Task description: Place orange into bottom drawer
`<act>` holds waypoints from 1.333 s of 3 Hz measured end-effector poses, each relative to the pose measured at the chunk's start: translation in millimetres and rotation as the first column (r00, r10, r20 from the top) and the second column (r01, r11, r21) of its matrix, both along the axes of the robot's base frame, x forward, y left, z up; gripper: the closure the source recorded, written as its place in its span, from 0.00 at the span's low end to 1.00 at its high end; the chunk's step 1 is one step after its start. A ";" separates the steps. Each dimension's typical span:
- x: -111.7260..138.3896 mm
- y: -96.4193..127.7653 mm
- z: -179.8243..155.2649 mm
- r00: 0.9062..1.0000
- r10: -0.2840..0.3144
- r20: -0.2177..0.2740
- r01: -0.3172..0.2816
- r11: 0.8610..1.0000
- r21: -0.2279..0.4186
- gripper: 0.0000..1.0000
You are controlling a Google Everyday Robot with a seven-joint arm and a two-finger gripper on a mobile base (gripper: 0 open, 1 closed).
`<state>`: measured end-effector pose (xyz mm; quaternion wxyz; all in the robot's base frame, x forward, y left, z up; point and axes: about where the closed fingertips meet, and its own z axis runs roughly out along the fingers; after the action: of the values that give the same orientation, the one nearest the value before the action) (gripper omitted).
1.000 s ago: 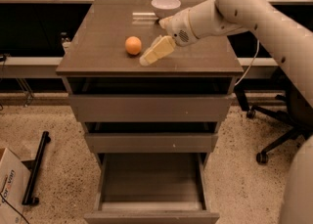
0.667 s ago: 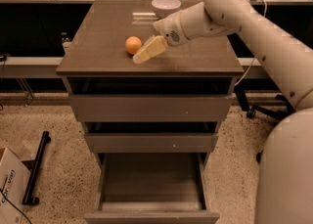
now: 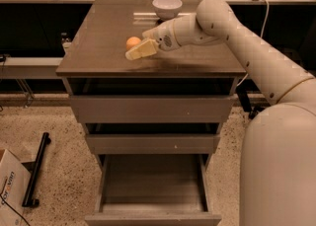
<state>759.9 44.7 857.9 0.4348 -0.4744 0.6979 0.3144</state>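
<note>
The orange (image 3: 132, 42) sits on the cabinet top (image 3: 108, 32), left of centre. My gripper (image 3: 136, 46) reaches in from the right at tabletop height and is open. Its near cream finger (image 3: 140, 50) lies just in front of the orange, and the other finger (image 3: 148, 34) is behind it, so the orange sits between them. The orange still rests on the top. The bottom drawer (image 3: 153, 183) is pulled out below, and its grey-brown inside holds nothing.
A white bowl (image 3: 167, 7) stands at the back of the cabinet top. The two upper drawers (image 3: 150, 109) are pushed in. A cardboard box (image 3: 10, 190) and a black bar stand (image 3: 37, 170) lie on the floor at the left. My arm's white body (image 3: 281, 161) fills the right side.
My gripper has moved left along the cabinet top and now straddles the orange. The orange has not moved.
</note>
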 end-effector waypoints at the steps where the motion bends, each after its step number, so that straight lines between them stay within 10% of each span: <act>1: 5.7 10.0 -5.0 1.000 0.004 -0.012 -0.004 1.000 0.026 0.48; 3: 3.8 28.1 -12.7 0.999 0.025 -0.030 -0.024 0.999 0.042 0.94; 4: -13.7 19.7 11.3 0.998 0.057 0.021 -0.057 0.998 0.018 1.00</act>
<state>746.1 64.4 869.3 0.4372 -0.4932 0.6767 0.3281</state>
